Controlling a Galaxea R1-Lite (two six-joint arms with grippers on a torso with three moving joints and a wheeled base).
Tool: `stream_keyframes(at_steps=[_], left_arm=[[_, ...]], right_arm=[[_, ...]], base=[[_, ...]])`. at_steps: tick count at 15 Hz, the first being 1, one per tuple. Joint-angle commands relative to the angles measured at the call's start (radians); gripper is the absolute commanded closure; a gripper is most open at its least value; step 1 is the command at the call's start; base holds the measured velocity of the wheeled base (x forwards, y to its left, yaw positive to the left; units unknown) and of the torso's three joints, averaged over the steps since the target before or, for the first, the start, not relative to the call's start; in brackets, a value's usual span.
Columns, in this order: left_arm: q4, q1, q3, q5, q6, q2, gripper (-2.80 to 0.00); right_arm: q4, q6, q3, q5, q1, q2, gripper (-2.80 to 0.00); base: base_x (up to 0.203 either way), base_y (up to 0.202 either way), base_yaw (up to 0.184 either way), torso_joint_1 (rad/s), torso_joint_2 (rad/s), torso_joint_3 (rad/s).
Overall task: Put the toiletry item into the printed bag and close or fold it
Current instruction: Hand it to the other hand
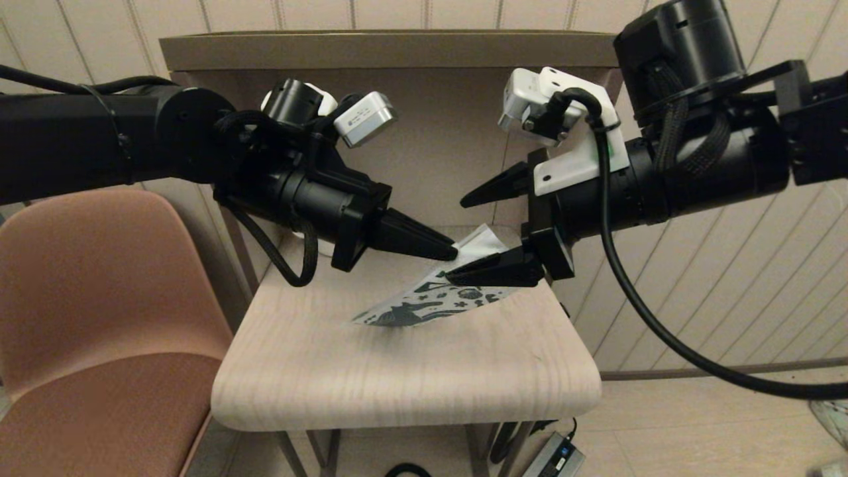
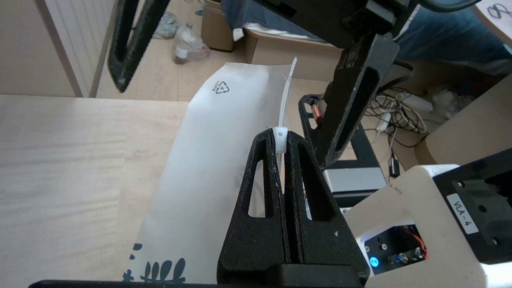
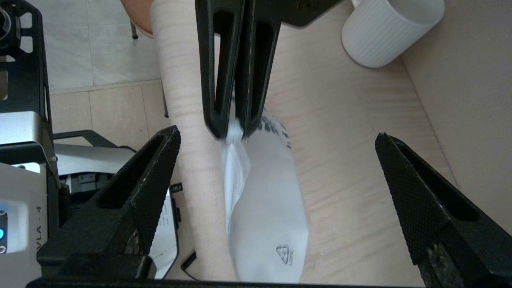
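The printed bag hangs tilted over the pale wooden table, its printed end low and its white zip end raised. My left gripper is shut on the small white zip slider at the bag's top edge. The bag's plain white back with a recycling mark shows beside those fingers. My right gripper stands wide open around the bag's raised end, one finger on each side, touching nothing. The toiletry item is out of view.
A white ribbed mug stands at the back of the table by the wall. A brown chair sits to the left. Cables and a power brick lie on the floor under the table's front edge.
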Motion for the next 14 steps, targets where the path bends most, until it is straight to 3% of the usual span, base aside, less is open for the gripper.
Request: stream_keyframes(at_steps=[1,4,9,14], left_arm=[[0.004,0.0,0.0,-0.005,0.005,0.002,0.0],[0.002,0.0,0.0,-0.004,0.006,0.003,0.0],[0.002,0.0,0.0,-0.004,0.007,0.002,0.0],[0.002,0.002,0.0,-0.004,0.007,0.003,0.0]], right_arm=[[0.009,-0.006,0.01,0.001,0.0,-0.003,-2.8],[0.014,-0.011,0.007,0.0,-0.008,-0.003,-2.8],[0.148,-0.047,-0.073,-0.003,-0.014,0.005,-2.8],[0.156,-0.052,-0.09,-0.003,-0.011,0.01,-2.8]], base=[[0.0,0.0,0.0,0.0,0.0,0.0],[0.0,0.0,0.0,0.0,0.0,0.0],[0.0,0.0,0.0,0.0,0.0,0.0],[0.0,0.0,0.0,0.0,0.0,0.0]])
